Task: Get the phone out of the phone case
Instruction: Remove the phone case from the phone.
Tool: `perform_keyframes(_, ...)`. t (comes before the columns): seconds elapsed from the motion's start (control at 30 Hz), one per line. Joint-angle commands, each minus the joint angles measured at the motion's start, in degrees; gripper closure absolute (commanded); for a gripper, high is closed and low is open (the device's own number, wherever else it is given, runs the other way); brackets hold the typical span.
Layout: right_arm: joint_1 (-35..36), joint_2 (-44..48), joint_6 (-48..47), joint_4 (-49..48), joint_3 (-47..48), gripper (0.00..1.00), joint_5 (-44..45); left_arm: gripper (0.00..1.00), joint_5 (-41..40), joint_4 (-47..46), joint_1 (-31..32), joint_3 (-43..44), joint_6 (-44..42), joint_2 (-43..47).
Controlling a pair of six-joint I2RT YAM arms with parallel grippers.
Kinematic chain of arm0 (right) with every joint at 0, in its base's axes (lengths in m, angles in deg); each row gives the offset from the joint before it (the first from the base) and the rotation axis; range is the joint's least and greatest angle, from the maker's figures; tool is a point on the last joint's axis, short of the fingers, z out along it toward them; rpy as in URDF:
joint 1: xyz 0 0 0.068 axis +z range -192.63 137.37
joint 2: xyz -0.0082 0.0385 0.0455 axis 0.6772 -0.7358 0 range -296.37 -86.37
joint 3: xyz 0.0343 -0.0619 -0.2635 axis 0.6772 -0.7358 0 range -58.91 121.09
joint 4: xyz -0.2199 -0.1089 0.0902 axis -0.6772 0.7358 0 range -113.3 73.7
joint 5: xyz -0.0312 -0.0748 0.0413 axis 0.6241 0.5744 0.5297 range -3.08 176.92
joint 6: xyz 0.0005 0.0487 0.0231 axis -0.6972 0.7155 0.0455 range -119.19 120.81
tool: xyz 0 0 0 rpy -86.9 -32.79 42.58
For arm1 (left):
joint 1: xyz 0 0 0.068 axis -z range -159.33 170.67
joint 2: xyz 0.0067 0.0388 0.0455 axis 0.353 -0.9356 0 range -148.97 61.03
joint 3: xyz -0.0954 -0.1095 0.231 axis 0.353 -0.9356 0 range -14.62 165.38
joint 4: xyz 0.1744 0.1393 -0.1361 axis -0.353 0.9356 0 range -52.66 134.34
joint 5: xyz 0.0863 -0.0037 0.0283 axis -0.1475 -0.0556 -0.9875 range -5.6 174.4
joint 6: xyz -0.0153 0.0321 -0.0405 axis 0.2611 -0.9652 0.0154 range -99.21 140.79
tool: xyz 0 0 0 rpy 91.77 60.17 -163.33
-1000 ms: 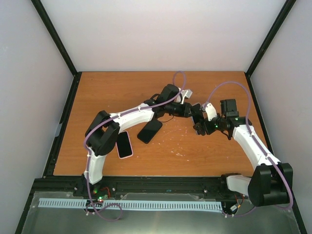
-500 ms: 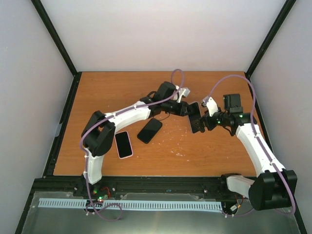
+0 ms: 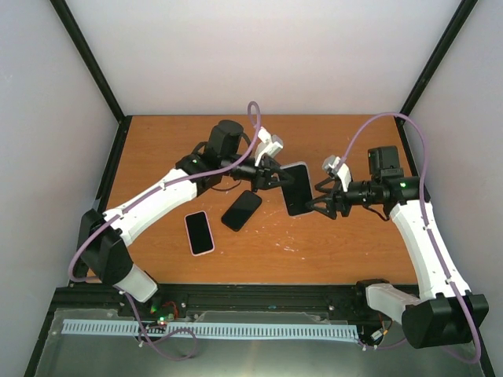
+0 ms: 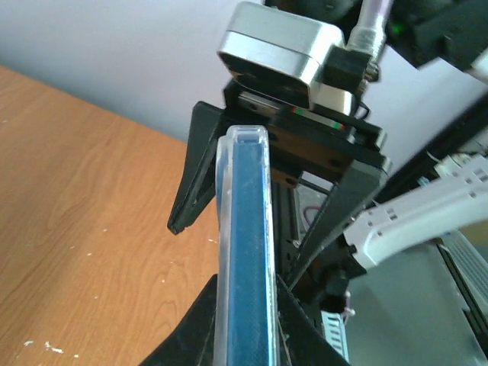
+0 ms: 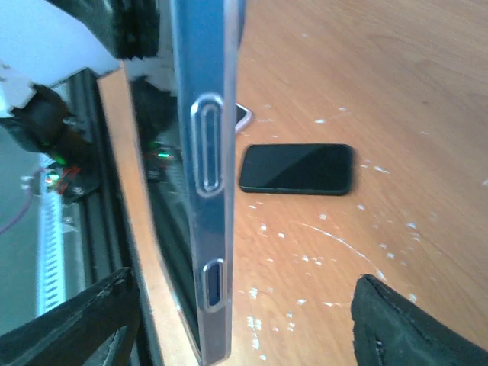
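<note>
The phone (image 3: 297, 188), dark with a blue edge (image 4: 252, 252), sits in a clear case (image 5: 206, 152) and is held edge-up above the middle of the table. My left gripper (image 3: 275, 177) is shut on its left end, with black fingers (image 4: 191, 328) on both faces. My right gripper (image 3: 321, 198) is open at the phone's right end. Its fingers (image 5: 84, 320) are spread wide on either side of the cased phone without touching it, and also show in the left wrist view (image 4: 191, 191).
A bare black phone (image 3: 241, 210) lies on the wooden table (image 3: 354, 251) below the held phone, and also shows in the right wrist view (image 5: 297, 168). A pink-cased phone (image 3: 200, 232) lies to its left. Black frame posts and grey walls surround the table.
My left arm has swung out to the left and carried the cased phone a little leftward, its face now more visible. My right gripper has followed to the left and stands open at the phone's end.
</note>
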Motion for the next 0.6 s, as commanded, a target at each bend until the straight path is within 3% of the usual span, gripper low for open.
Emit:
perform_keyframes(0.0,0.15,0.15,-6.94,6.7,0.88,0.3,-10.93,1.0,8.96,-0.16,0.07,-0.63,-8.11,2.48)
perform_keyframes(0.5,3.03,-0.82,-6.71,7.21,1.12,0.88,-16.74,1.0,13.49,-0.1,-0.1,2.44,-9.6,0.2)
perform_keyframes(0.57,3.03,-0.54,-4.86,5.81,0.81,0.9,-17.68,1.0,13.48,-0.96,-0.12,2.11,-9.22,0.2)
